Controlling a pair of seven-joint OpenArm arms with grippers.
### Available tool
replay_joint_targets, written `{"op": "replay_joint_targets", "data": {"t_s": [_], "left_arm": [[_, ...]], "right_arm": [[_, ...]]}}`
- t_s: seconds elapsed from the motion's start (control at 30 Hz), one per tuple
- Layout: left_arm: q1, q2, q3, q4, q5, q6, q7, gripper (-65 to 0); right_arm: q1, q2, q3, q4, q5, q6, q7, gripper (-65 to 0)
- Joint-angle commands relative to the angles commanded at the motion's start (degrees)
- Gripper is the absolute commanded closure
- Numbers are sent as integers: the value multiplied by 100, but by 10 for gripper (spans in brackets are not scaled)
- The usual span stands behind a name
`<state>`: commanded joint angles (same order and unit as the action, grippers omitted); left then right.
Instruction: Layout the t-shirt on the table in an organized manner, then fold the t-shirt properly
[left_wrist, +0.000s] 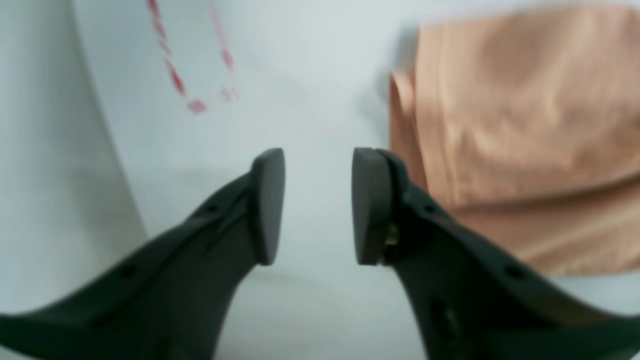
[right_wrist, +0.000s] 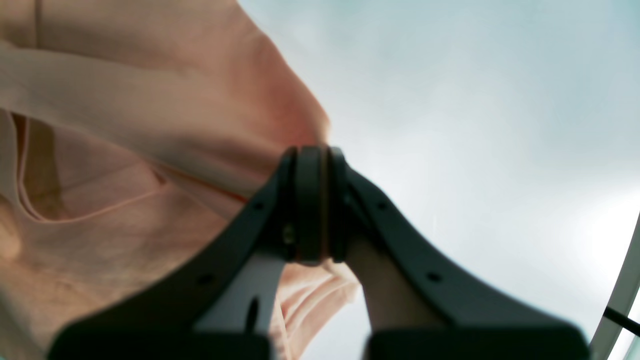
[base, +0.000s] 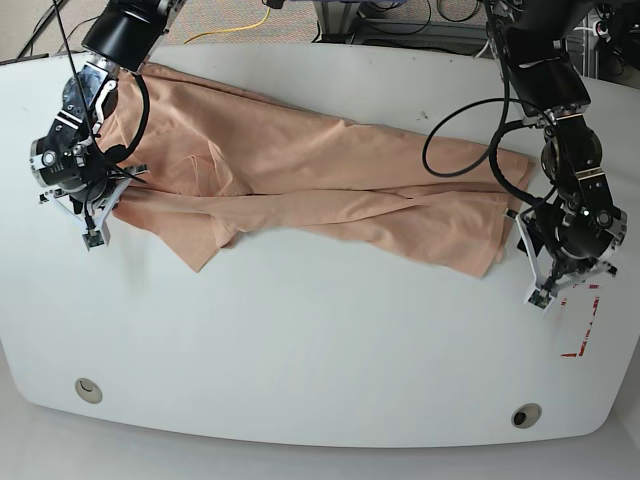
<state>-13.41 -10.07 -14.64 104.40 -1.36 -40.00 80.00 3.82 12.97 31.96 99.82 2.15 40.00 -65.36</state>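
The peach t-shirt (base: 300, 180) lies stretched and wrinkled across the white table (base: 300, 350), running from the far left to the right. My right gripper (right_wrist: 312, 200) is shut on an edge of the t-shirt (right_wrist: 125, 125), with a thin line of cloth pinched between its pads. In the base view this gripper (base: 95, 230) is at the shirt's left end. My left gripper (left_wrist: 320, 205) stands open over bare table with nothing between its fingers. The t-shirt's right edge (left_wrist: 525, 125) lies just beside its right finger. In the base view the left gripper (base: 538, 295) hangs just off the shirt's right end.
A red-tape mark (base: 580, 335) lies near the table's right edge, also seen ahead of the left gripper as red tape (left_wrist: 185, 85). Two round grommet holes (base: 88, 389) (base: 525, 414) sit near the front edge. Cables hang behind the table at the top.
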Motion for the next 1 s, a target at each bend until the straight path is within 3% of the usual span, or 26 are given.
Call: {"op": "replay_joint_targets", "data": {"t_s": [0.3,0.63,0.83,1.0], "left_arm": [[642,158,202,9,0,0,-75,-246],[1231,97,158,-1011,9,0,-1033,-246],[1468,-132,149,-1204,9,0,-1218,-246],[1547,-132,149,-1187,9,0,-1235,-246]], "right_arm": [[0,0,-9,0,0,0,0,-19],[88,9,-9,114,0,0,-44,-19],[70,9,-9,404,0,0,-334,-19],[70,0,-9,580,0,0,-949,-19]]}}
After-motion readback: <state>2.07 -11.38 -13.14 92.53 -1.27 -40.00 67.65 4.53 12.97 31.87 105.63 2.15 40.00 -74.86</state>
